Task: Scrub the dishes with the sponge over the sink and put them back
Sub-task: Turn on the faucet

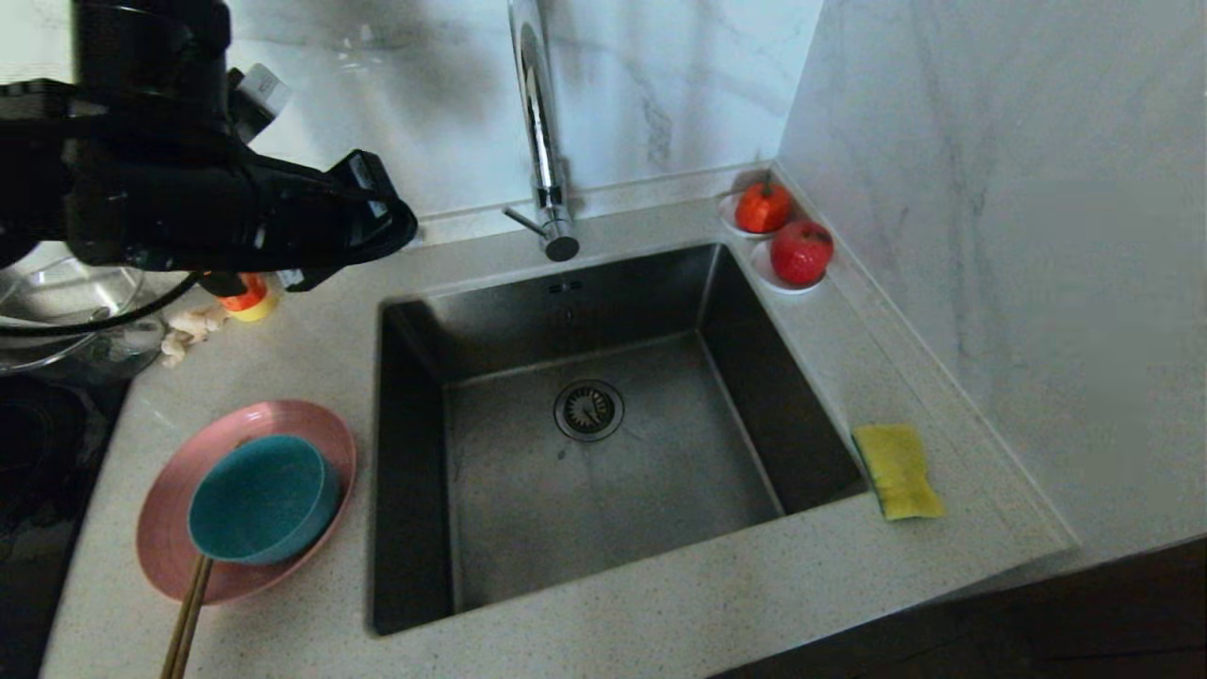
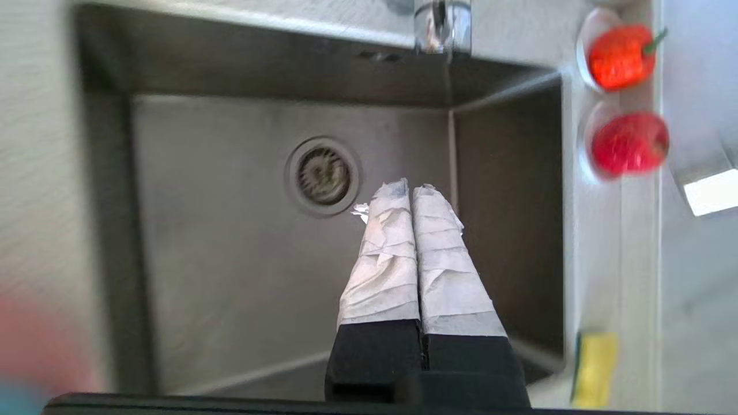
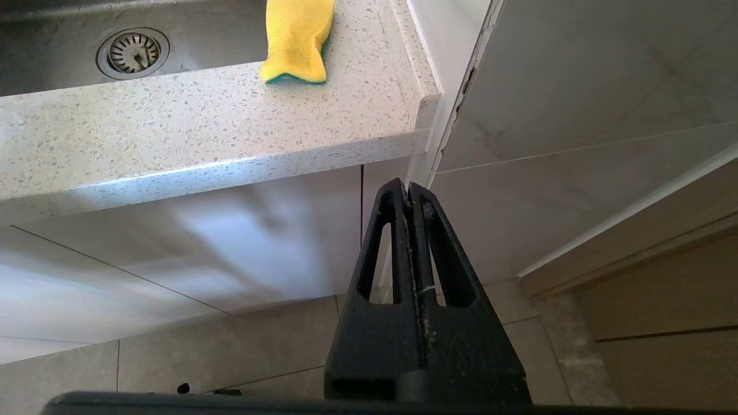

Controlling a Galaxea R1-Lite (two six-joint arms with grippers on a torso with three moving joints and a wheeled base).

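1. Beside the sink's (image 1: 603, 443) left rim, on the speckled counter (image 1: 660, 622), we see the pink plate (image 1: 170, 547) with the teal-blue bowl (image 1: 259, 500) tilted in it.
2. We see the wooden chopsticks (image 1: 189, 618) running from under the bowl, over the plate's near edge and toward the counter's front.
3. We find the yellow sponge (image 1: 898, 470) on the counter to the right of the sink, just beside the basin's right rim, dark green layer facing down.
4. We see our left gripper (image 2: 413, 193) raised above the basin, apart from every dish; its tape-wrapped fingers (image 2: 386, 253) are pressed together with nothing between them.
5. In the head view our left arm (image 1: 217, 203) crosses the upper left, above a clear glass bowl (image 1: 57, 311).
6. We see our right gripper (image 3: 408, 187) hanging below the counter's edge, in front of the cabinet and over the tiled floor (image 3: 173, 369), its black jaws clenched and empty.
7. We see the chrome tap (image 1: 542, 132) behind the basin and two saucers with red fruit (image 1: 787, 240) in the back right corner.
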